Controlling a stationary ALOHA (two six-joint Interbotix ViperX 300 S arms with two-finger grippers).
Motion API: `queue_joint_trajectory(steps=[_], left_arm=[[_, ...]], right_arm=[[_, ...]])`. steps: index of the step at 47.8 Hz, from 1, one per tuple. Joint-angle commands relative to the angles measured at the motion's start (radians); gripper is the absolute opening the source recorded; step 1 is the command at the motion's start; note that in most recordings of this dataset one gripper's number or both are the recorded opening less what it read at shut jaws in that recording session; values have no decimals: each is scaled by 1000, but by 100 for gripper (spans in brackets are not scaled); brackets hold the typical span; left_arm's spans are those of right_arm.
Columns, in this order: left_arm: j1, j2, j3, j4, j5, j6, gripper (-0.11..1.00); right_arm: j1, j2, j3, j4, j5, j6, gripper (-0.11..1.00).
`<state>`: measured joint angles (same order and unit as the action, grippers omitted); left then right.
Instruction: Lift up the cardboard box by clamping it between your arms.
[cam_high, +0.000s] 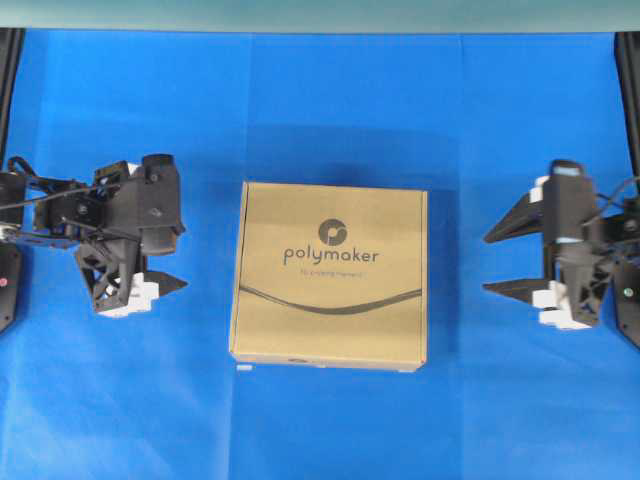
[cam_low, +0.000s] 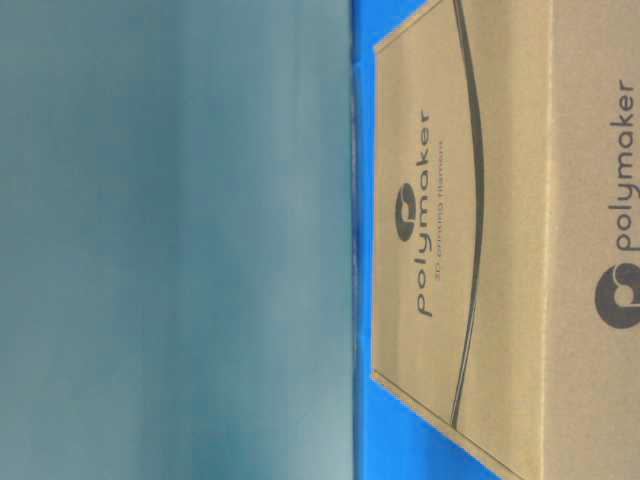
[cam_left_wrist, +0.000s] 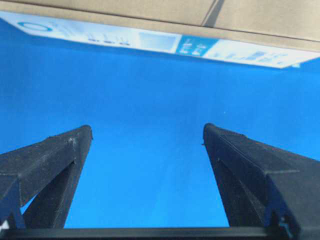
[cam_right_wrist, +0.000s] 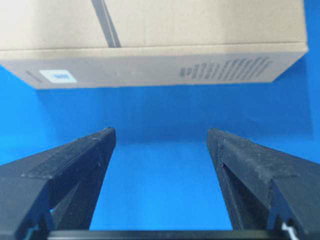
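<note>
The box (cam_high: 330, 275) lies flat at the middle of the blue tabletop (cam_high: 330, 100), logo up, with an arm at each side edge. The left end effector (cam_high: 160, 265) and right end effector (cam_high: 512, 258) both stand wide and empty, fingers aimed at the box's opposite sides but apart from it, apparently lined up to squeeze it between them. Only the wrist views show the side faces: a pale blue-printed label on the left wall, dark print and a small label on the right.
</note>
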<state>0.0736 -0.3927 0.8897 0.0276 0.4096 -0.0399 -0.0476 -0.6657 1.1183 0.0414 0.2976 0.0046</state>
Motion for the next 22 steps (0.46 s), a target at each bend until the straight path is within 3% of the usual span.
queue_joint_trajectory(steps=[1, 22], left_arm=[[-8, -21, -5, 2, -6, 0, 88], [-21, -104, 9, 2, -9, -6, 88]], right_arm=[[-2, -35, 0, 2, -2, 15, 100], [-8, -141, 17, 0, 5, 29, 100]])
